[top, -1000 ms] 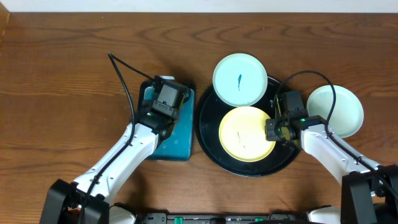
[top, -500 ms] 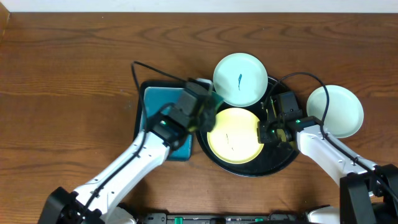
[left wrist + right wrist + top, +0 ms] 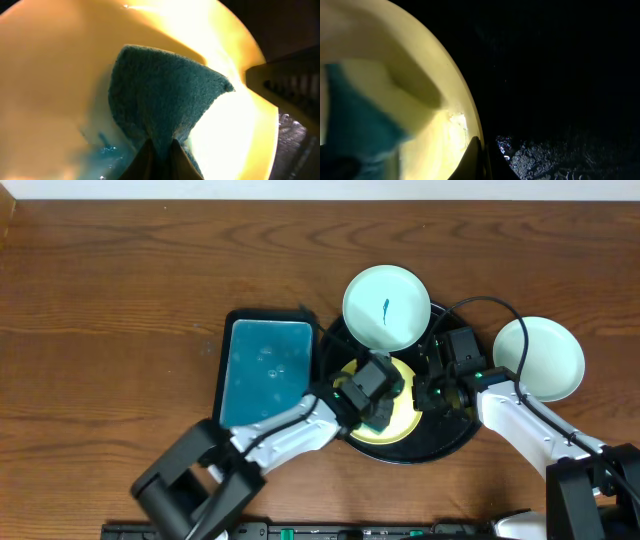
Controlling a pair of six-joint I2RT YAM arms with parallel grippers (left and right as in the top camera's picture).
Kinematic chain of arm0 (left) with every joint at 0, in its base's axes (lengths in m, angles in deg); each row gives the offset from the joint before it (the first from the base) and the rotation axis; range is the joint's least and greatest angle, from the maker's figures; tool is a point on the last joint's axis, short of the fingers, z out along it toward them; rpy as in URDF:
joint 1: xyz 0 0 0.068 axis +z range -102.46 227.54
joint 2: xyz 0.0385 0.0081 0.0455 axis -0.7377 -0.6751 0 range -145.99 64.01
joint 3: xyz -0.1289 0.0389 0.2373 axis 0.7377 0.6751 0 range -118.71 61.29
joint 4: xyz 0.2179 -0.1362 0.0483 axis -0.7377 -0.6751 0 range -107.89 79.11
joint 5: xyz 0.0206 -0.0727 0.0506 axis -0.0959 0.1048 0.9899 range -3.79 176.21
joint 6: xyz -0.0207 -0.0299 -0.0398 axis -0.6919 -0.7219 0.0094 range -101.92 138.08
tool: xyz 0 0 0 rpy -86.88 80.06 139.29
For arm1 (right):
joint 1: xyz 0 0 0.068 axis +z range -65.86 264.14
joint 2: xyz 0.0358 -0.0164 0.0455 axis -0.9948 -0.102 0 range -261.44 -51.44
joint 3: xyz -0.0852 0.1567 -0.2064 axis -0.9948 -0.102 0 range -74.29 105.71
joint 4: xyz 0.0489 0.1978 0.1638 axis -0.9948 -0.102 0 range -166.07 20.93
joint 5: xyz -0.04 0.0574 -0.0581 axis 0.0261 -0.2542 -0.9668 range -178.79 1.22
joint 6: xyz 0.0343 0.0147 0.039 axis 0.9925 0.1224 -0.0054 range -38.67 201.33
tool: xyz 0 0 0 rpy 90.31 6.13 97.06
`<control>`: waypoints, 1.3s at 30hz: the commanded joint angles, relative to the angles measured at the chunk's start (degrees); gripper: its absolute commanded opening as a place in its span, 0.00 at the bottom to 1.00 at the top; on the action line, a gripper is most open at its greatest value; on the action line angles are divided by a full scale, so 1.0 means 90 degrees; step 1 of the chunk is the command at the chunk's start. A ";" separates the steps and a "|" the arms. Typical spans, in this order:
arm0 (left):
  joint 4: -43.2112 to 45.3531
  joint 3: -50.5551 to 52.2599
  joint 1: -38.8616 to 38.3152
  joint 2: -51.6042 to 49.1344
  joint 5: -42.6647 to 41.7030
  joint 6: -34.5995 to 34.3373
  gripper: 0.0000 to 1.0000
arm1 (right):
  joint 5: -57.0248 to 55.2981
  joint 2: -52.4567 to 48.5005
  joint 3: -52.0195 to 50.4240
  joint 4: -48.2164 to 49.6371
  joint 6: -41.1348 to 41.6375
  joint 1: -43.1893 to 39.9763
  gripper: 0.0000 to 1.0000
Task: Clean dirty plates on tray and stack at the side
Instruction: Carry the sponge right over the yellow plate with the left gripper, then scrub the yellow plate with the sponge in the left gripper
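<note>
The pale yellow plate [image 3: 403,423] lies on the round black tray [image 3: 445,435]. My left gripper [image 3: 380,402] is shut on a teal sponge [image 3: 165,95] and presses it on the yellow plate [image 3: 60,75], beside a wet blue-green smear [image 3: 102,145]. My right gripper [image 3: 428,392] is shut on the yellow plate's right rim [image 3: 465,120]. A mint-white plate with a dark smear [image 3: 386,308] rests on the tray's back edge. A second mint-white plate [image 3: 540,358] sits on the table to the right of the tray.
A rectangular black tray with a teal inside [image 3: 265,370] stands just left of the round tray. The round tray's black floor [image 3: 560,75] shows wet specks near my right fingers [image 3: 480,155]. Brown wooden table [image 3: 110,310] lies all around.
My left arm has swung right from the rectangular tray to the yellow plate, carrying the sponge. My right gripper has shifted the yellow plate slightly left and kept hold of its rim.
</note>
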 commanded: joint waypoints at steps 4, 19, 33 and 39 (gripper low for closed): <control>-0.0760 -0.0121 0.0102 -0.0206 0.1911 -0.0170 0.07 | -0.0046 0.0051 -0.0036 0.0012 0.0068 0.0066 0.01; -0.0675 -0.0129 0.0406 -0.0019 0.1248 -0.0291 0.07 | -0.0066 0.0051 -0.0036 0.0012 0.0068 0.0066 0.01; -0.0512 -0.0129 -0.0039 -0.0027 -0.0685 -0.0299 0.07 | -0.0066 0.0051 -0.0036 -0.0010 0.0068 0.0066 0.01; -0.0413 -0.0129 0.0726 -0.0027 0.1158 -0.0364 0.07 | -0.0066 0.0051 -0.0036 -0.0010 0.0068 0.0066 0.01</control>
